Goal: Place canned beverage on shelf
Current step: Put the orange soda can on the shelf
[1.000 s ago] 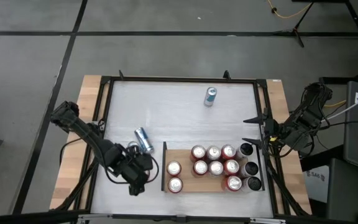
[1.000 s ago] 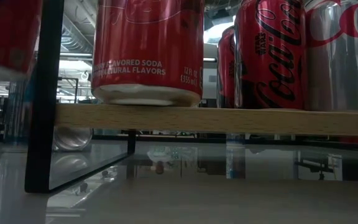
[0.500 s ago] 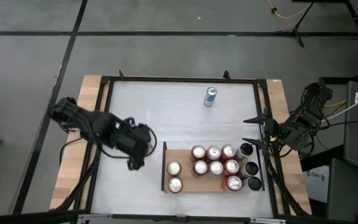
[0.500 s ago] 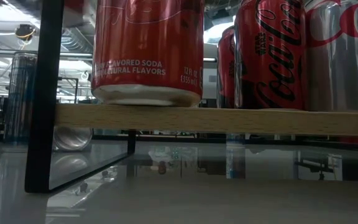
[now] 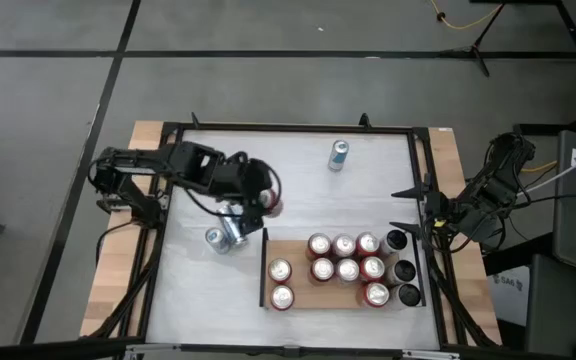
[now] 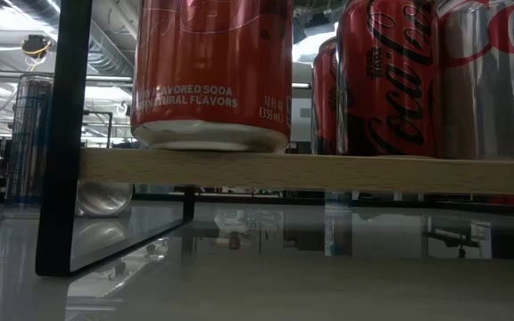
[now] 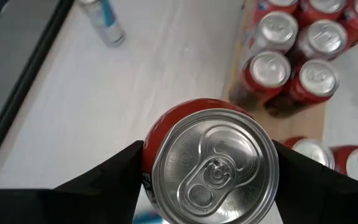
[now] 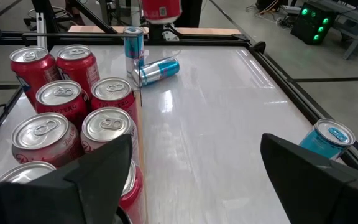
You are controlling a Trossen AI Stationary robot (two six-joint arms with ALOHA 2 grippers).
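White table [image 5: 298, 175]: red can [image 7: 210, 165] between left jaws

Three blue cans [image 5: 339, 155], three black cans [image 5: 404, 270], one shelf [image 5: 303, 293]

Cans [image 5: 346, 270] on shelf [image 5: 303, 295], right of table [image 5: 298, 180].

Robotics lab or workshop: a black-framed white table [image 5: 298, 170] is standing on taped grey concrete floor [image 5: 268, 90], with cables [image 5: 458, 20] trailing and green-lit equipment [image 8: 312, 17] glowing behind.
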